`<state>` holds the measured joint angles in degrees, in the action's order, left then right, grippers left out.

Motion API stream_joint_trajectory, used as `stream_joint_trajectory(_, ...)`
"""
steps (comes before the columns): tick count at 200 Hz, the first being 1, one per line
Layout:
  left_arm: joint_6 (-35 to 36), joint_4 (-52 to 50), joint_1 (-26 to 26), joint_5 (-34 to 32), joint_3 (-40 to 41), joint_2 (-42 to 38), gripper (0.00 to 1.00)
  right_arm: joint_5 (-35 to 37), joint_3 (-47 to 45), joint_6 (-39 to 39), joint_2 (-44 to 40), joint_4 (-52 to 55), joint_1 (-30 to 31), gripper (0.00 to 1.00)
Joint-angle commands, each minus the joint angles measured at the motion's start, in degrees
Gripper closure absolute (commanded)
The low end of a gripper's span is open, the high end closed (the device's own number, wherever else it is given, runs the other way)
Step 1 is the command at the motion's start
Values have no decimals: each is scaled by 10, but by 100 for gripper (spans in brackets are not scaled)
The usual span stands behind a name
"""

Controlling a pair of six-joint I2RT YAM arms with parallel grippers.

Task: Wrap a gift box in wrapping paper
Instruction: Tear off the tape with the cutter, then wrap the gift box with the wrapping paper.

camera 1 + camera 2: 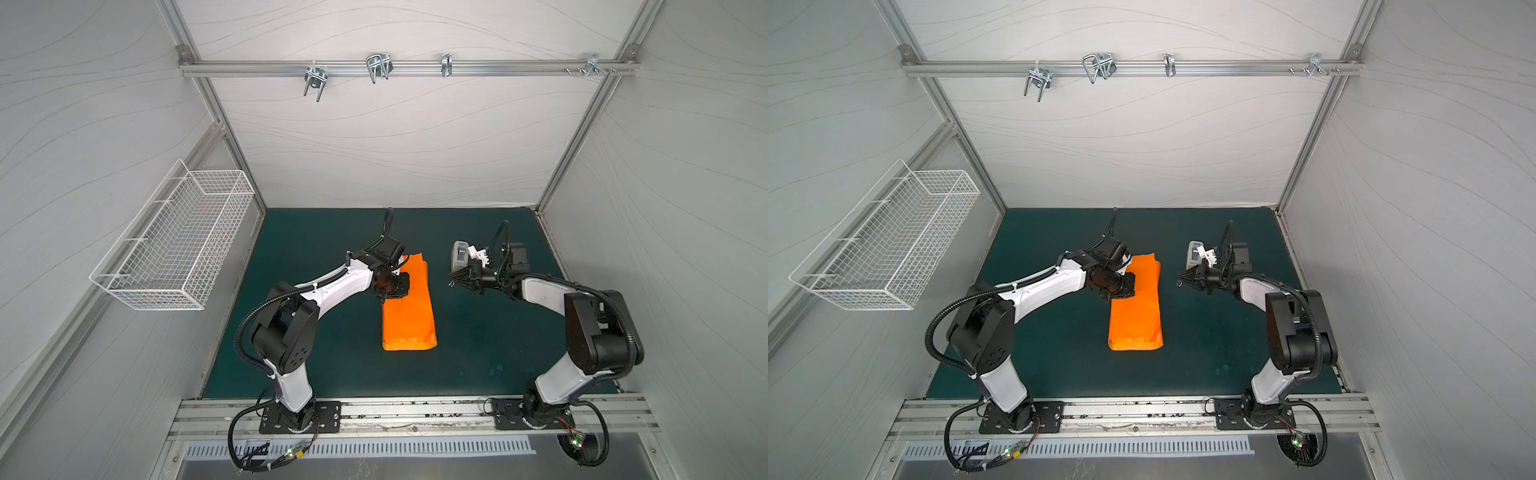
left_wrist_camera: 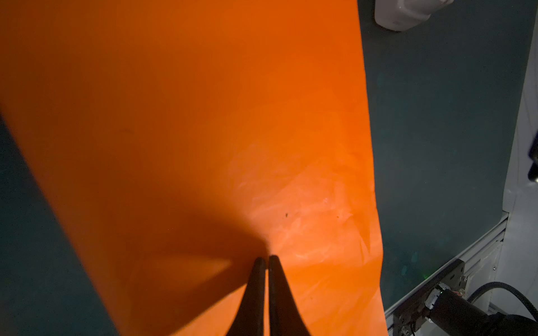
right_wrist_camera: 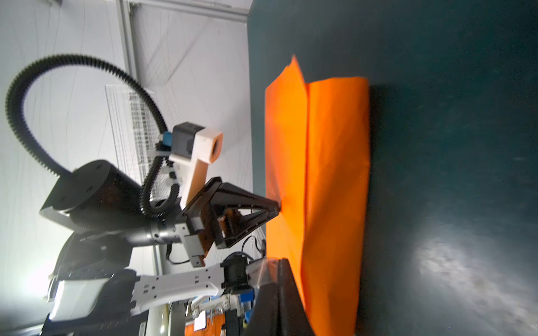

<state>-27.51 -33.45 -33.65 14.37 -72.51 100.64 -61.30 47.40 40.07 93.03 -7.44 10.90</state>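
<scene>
I am seeing the large orange wrapping paper sheet (image 1: pixel 409 320) lying folded into a long sleeve on the dark green counter (image 1: pixel 316 353). The small dark gift box is not showing, so I am judging it enclosed. The left claw (image 2: pixel 267 259) is pressing closed tips onto the top flap, gripping nothing. The right claw (image 1: pixel 453 282) is hovering closed nearby. Seam fixing and end folds are remaining.

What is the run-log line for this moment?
left gripper: shut, tips on wrapping paper | right gripper: shut, apart from paper | gift box: not visible
</scene>
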Motion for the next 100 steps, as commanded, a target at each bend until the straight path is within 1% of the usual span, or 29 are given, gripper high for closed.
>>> stream_joint_trajectory(1,8,-33,1,-25,-4,17,91,-52,37,-72,-14,73,43,100)
stream_joint_trajectory(18,10,-32,1,-24,-3,18,91,-39,56,-106,-12,114,69,100)
stream_joint_trajectory(31,10,-30,1,-23,-3,18,91,-33,59,-108,-14,114,81,100)
stream_joint_trajectory(50,8,-27,1,-20,-2,17,91,-23,62,-108,-9,115,88,96)
stream_joint_trajectory(64,7,-26,1,-19,0,17,91,-18,62,-109,-3,114,89,87)
stream_joint_trajectory(74,7,-24,1,-20,1,17,91,-15,62,-108,1,113,88,85)
stream_joint_trajectory(88,7,-23,0,-18,2,17,91,-8,61,-108,4,113,88,77)
stream_joint_trajectory(100,7,-23,1,-20,2,17,91,-6,62,-109,6,111,88,72)
